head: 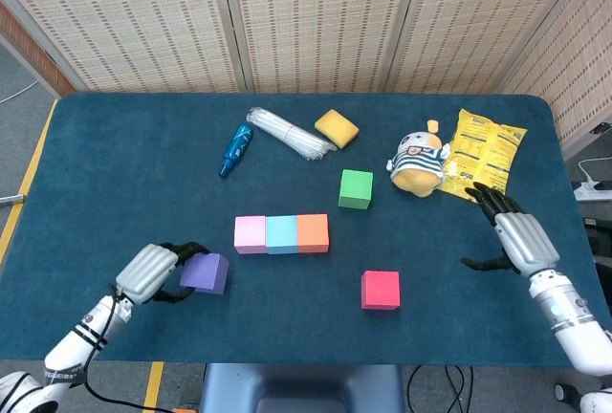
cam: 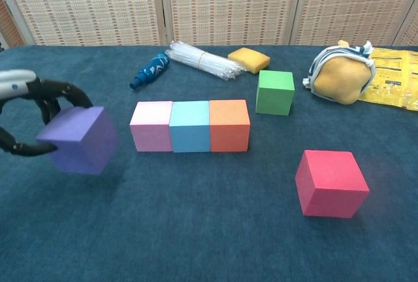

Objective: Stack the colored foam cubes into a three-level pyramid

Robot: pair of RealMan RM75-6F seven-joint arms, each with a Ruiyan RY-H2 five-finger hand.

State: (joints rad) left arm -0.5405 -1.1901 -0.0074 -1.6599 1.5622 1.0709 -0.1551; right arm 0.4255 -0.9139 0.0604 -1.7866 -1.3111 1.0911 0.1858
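Purple foam cube [cam: 78,140] gripped by left robot hand [head: 153,272] above table [head: 115,174], right robot hand [head: 516,239] open, empty, near snack bag [head: 486,149]

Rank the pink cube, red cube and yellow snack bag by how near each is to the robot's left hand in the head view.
From the left hand:
1. Pink cube, left end of the row, just right of the hand.
2. Red cube, alone, front centre-right.
3. Yellow snack bag, far right, at the back.

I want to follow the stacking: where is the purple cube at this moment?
In the head view the purple cube is at the front left, held by the left hand, just left of the pink cube.
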